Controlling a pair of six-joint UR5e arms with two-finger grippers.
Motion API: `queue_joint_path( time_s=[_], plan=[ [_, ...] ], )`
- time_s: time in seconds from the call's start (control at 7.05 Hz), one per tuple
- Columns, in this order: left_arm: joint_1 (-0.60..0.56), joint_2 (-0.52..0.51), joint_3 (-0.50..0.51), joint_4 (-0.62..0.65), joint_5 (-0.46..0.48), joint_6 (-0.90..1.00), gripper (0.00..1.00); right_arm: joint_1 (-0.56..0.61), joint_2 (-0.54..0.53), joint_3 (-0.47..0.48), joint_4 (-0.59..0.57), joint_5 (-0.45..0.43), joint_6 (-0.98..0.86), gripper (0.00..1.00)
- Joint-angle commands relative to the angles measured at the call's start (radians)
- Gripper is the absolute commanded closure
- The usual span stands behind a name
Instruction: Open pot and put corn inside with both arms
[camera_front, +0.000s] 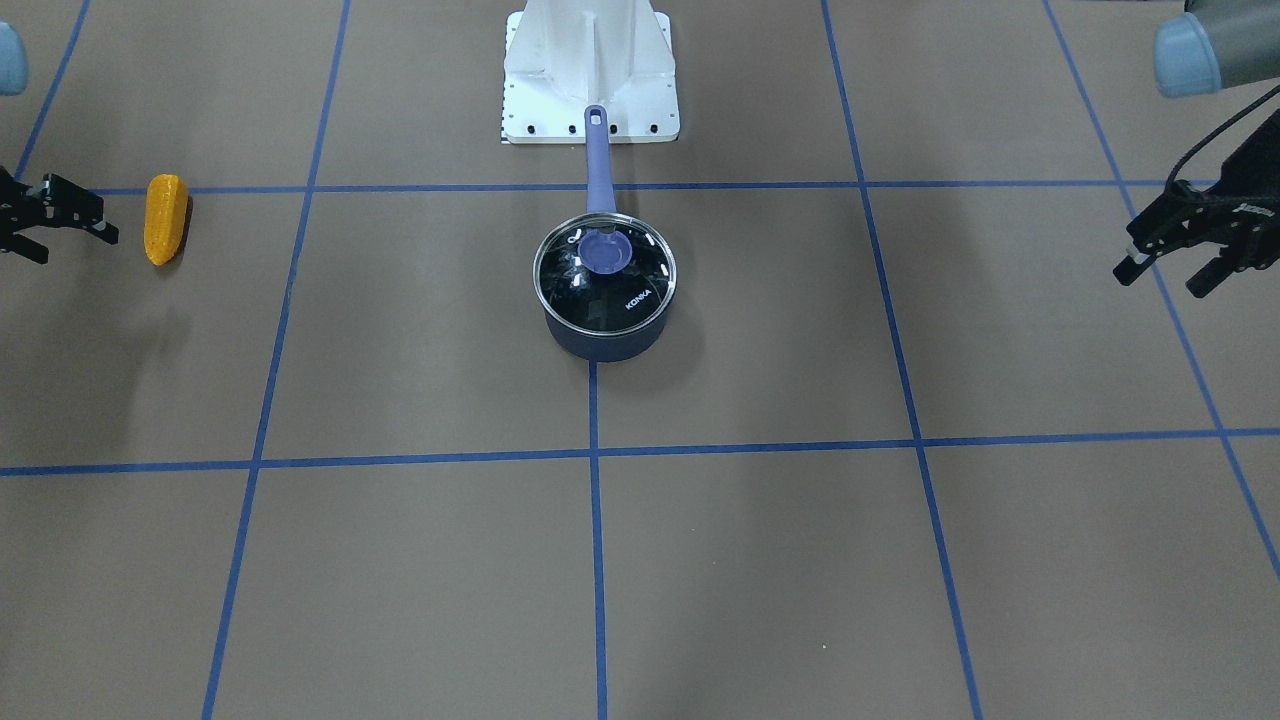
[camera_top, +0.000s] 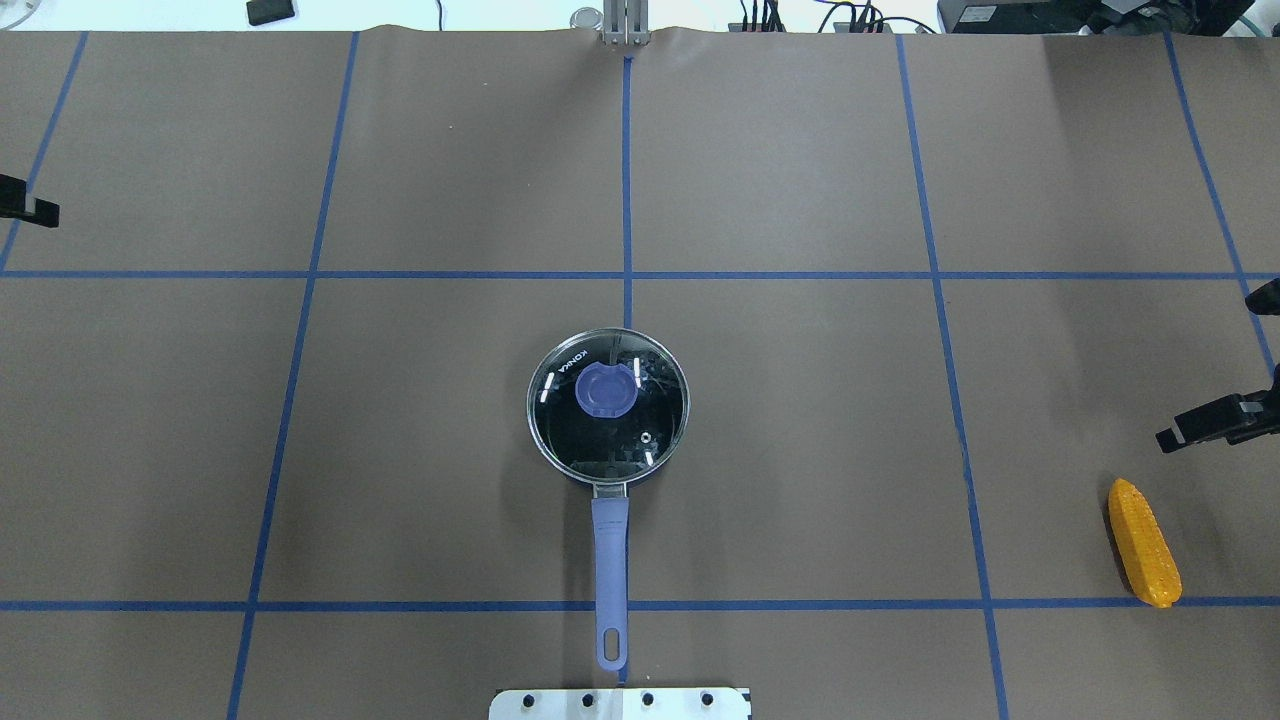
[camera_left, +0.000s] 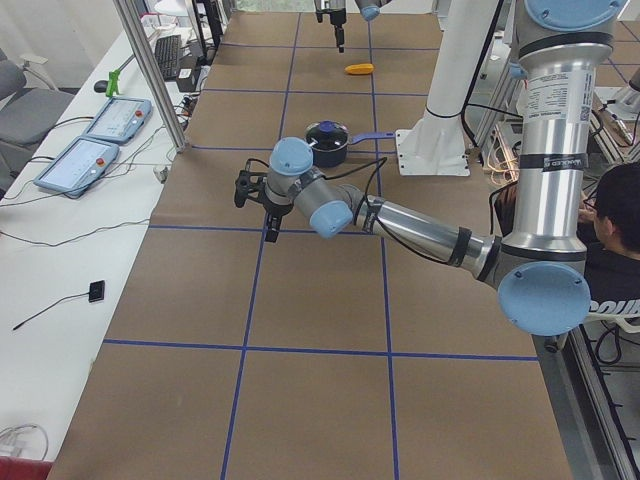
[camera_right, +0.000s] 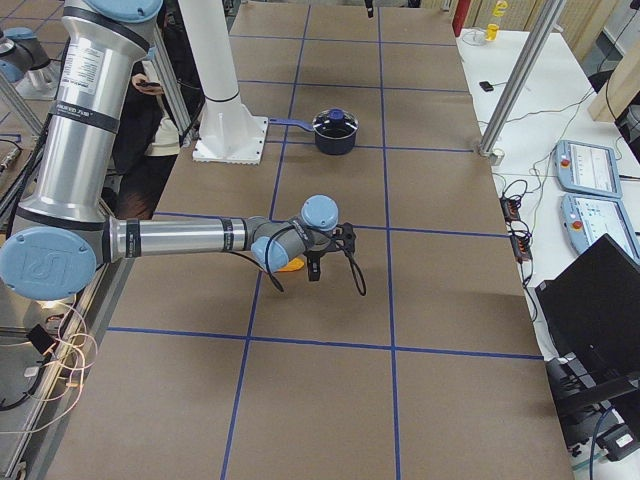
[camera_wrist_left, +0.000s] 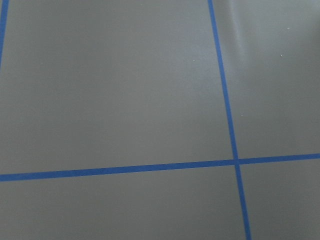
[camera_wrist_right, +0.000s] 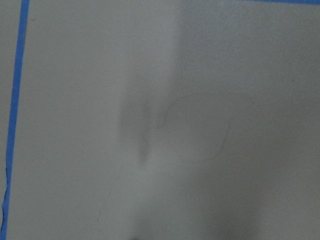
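The pot (camera_front: 605, 340) stands at the table's middle with its glass lid (camera_front: 640, 285) on it and its purple-blue handle (camera_front: 598, 165) towards the robot's base. It also shows in the overhead view (camera_top: 608, 520). The corn (camera_front: 166, 218) lies on the table on my right side, and it shows in the overhead view (camera_top: 1144, 542) too. My right gripper (camera_front: 72, 245) is open and empty, just beyond the corn and above the table. My left gripper (camera_front: 1162, 280) is open and empty, far from the pot on the other side. Both wrist views show only table.
The white base plate (camera_front: 590, 100) sits just behind the pot handle's tip. Blue tape lines (camera_top: 627, 275) mark a grid on the brown table cover. Teach pendants and cables (camera_right: 585, 165) lie past the table's far edge.
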Motion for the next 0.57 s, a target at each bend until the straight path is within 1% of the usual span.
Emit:
queue_joint_path(
  time_s=[0.0, 0.28, 0.43],
  plan=[
    [0.093, -0.082, -0.106, 0.191, 0.081, -0.078, 0.02, -0.082, -0.013, 0.01, 0.062, -0.066, 0.102, 0.01],
    [0.142, -0.111, -0.114, 0.199, 0.104, -0.15, 0.02, -0.151, -0.014, 0.033, 0.069, -0.13, 0.17, 0.01],
    [0.18, -0.123, -0.114, 0.201, 0.138, -0.178, 0.02, -0.189, -0.016, 0.035, 0.072, -0.167, 0.196, 0.01]
  ],
)
